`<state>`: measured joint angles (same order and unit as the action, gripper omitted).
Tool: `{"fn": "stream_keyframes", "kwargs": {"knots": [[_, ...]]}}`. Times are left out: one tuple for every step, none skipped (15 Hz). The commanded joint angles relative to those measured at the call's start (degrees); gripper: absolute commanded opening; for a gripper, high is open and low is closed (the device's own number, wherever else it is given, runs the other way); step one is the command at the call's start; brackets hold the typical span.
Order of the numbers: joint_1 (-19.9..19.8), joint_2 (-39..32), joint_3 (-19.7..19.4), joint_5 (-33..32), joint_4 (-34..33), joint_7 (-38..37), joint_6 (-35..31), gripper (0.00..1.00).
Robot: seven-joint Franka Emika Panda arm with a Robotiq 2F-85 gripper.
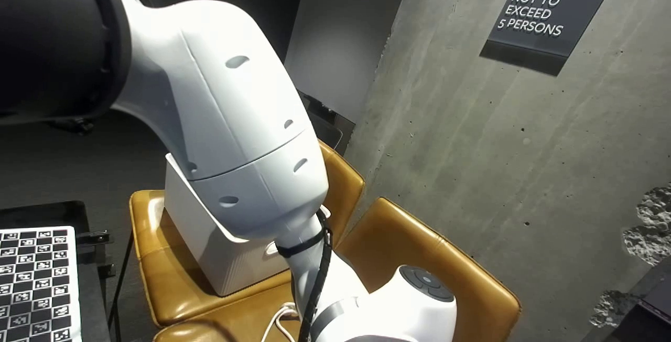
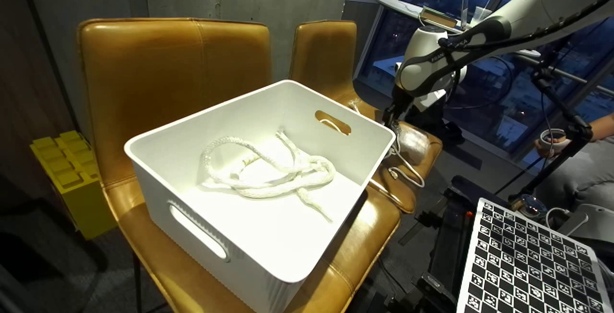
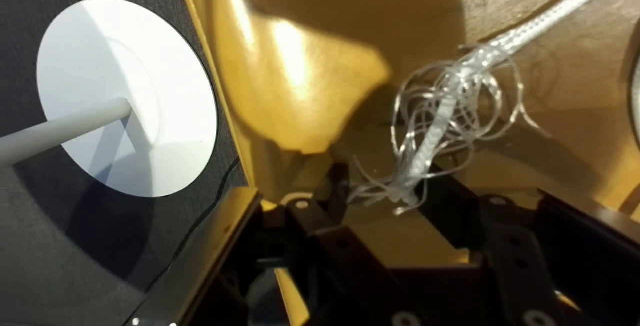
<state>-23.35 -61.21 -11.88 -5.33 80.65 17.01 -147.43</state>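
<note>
In the wrist view my gripper (image 3: 387,173) stands over a tan leather chair seat, its two dark fingers apart. Between them lies the frayed end of a white braided rope (image 3: 435,126). Loose strands reach the left finger; the right finger is partly behind the rope, and I cannot tell whether it touches. The rope runs up to the right edge. In an exterior view the gripper (image 2: 391,116) points down at the farther chair, partly behind the box rim, with a white cord (image 2: 407,169) close by. A white box (image 2: 201,265) on the nearer chair holds a coiled white rope (image 2: 288,186).
A white round base (image 3: 175,106) with a rod stands on dark floor beside the seat. A patterned marker board (image 2: 537,265) lies near a seated person (image 2: 585,174). Yellow blocks (image 2: 67,169) stand behind the nearer chair (image 2: 177,63); a concrete wall (image 1: 498,163) rises behind.
</note>
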Motion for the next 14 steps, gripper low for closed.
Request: {"fn": "stream_keyframes", "kwargs": {"knots": [[1.1,-1.9,-1.5,-1.7,-1.7,-2.6,0.4,0.09],[1.3,-1.7,-1.6,-1.7,-1.4,-2.9,0.4,0.02],[1.4,-1.7,-1.7,-1.7,-1.3,-3.2,0.4,0.00],[1.6,-1.5,-1.7,-1.8,-1.1,-3.5,0.4,0.00],[1.8,-1.4,-2.0,-1.8,-0.9,-3.9,0.4,0.01],[2.2,-0.9,-2.2,-1.9,-0.3,-4.3,0.4,0.03],[2.8,0.1,-2.5,-2.0,0.9,-4.7,0.5,0.03],[3.3,0.8,-2.8,-2.1,1.7,-5.1,0.5,0.03],[4.2,2.7,-2.9,-2.2,3.5,-5.5,0.7,0.03],[5.0,4.2,-3.0,-2.3,4.8,-5.7,0.9,0.03],[6.2,7.0,-2.9,-2.3,6.9,-6.0,1.3,0.03],[7.3,9.5,-2.7,-2.3,8.5,-6.2,1.8,0.03],[8.1,11.4,-2.5,-2.4,9.5,-6.2,2.0,0.03],[8.9,13.3,-2.2,-2.4,10.2,-6.0,1.9,0.03]]}}
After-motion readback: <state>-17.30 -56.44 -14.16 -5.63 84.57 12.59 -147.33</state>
